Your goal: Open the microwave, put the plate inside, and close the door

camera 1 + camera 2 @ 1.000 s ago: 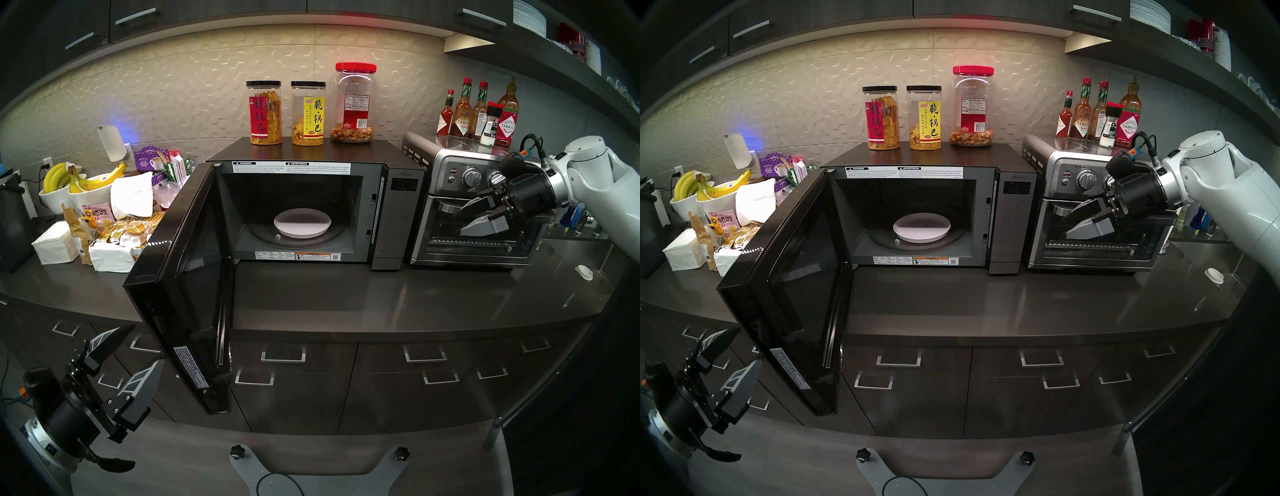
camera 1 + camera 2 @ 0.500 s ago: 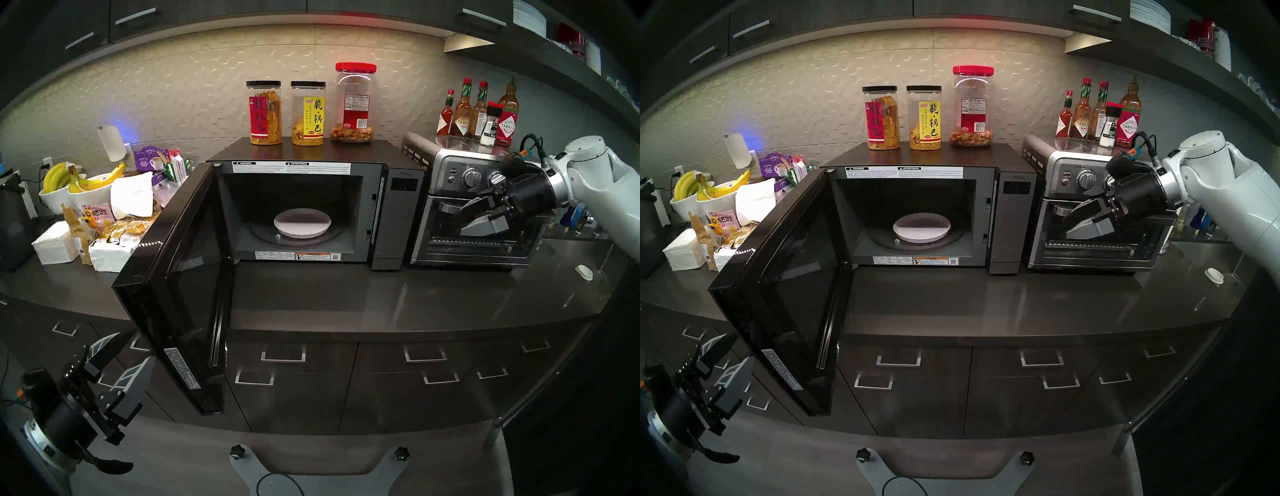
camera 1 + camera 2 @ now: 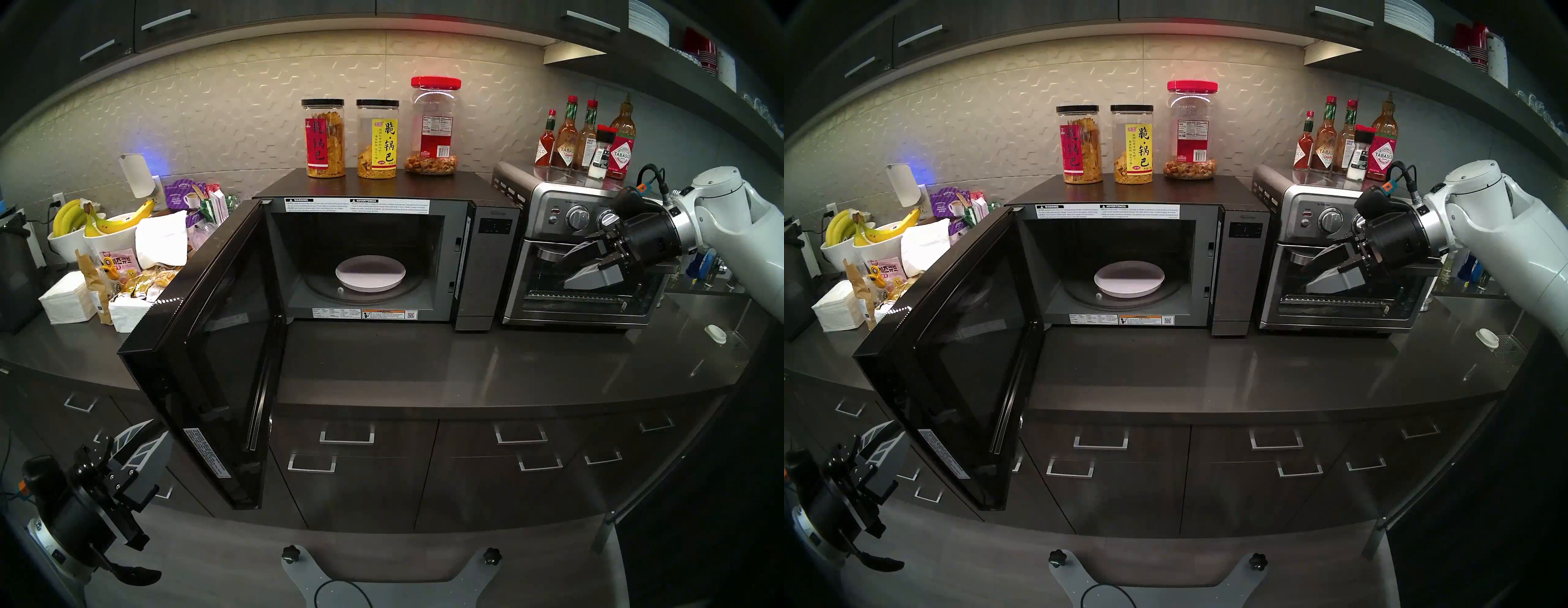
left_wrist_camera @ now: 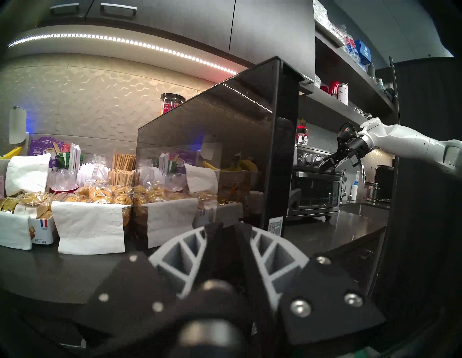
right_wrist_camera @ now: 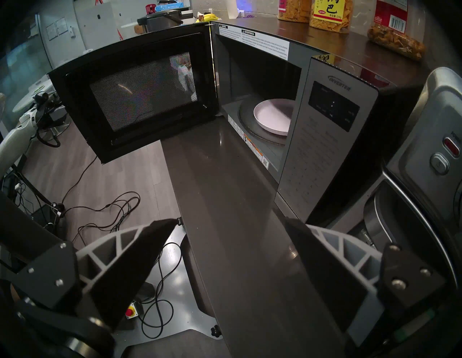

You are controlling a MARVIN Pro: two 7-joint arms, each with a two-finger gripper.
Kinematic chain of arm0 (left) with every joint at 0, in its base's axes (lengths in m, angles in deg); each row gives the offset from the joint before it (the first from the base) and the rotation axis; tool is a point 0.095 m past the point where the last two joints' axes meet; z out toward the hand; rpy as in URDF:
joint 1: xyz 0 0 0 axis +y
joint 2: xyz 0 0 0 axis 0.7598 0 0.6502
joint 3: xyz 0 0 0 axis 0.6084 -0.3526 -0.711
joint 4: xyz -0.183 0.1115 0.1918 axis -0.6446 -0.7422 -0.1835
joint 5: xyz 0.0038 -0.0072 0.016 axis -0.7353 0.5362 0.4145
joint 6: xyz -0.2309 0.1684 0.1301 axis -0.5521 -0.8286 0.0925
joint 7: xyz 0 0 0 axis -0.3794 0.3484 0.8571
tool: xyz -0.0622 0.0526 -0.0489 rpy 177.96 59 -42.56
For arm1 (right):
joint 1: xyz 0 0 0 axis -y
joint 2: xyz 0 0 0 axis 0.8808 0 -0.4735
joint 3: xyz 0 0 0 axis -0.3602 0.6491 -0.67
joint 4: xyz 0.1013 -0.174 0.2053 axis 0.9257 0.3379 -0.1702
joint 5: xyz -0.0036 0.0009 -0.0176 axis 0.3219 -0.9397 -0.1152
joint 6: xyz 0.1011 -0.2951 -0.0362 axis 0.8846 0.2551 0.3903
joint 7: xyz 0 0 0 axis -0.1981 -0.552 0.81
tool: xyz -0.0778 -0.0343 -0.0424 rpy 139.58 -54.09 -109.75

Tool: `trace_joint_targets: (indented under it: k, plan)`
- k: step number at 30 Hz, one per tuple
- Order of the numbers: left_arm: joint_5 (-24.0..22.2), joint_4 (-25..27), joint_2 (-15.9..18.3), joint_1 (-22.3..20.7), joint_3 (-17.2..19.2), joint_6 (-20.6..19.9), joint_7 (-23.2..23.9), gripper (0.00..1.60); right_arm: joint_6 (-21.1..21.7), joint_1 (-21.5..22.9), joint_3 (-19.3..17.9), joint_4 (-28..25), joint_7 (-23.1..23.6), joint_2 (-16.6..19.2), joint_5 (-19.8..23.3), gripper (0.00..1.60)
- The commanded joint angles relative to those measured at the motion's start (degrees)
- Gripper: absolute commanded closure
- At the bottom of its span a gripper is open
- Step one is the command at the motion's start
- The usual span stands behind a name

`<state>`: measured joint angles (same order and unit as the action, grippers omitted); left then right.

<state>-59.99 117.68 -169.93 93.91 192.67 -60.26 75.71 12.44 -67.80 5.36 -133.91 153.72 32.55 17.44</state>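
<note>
The round white plate (image 3: 370, 274) already sits inside the big black boxy microwave (image 3: 485, 263); only its glossy black glass door (image 3: 203, 352) remains wide open. Left end effector (image 3: 142, 441), seemingly nearly closed and empty, waits beside that door; right end effector (image 5: 225, 252) gapes empty.

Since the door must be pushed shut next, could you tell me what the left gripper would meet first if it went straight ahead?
Most likely the door: its glossy outer face fills the view just ahead of the left gripper, though how close it is I cannot judge.

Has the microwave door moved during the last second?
Yes. The door has swung wider open: its free edge went leftward, away from the microwave, covering more snacks.
</note>
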Motion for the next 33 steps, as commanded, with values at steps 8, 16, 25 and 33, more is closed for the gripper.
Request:
trace_joint_targets:
  k: [8,16,25,33]
  plan:
    - [-0.74,0.93,-0.7,0.3,0.32,-0.07,0.99,1.6,0.15,1.26,-0.58,-0.12,2.88,0.13,0.41,0.0]
    - [-0.9,0.93,-0.86,0.42,0.49,-0.78,1.33,1.6,0.16,1.3,-0.55,-0.1,2.96,0.12,0.39,0.0]
    - [-1.1,0.93,0.6,-0.79,1.3,-3.71,0.08,1.6,0.16,1.4,-0.48,-0.01,3.2,0.09,0.32,0.0]
    - [-0.46,0.93,2.98,-2.83,0.84,-5.32,-0.97,1.6,0.15,1.42,-0.43,-0.04,3.1,0.1,0.36,0.0]
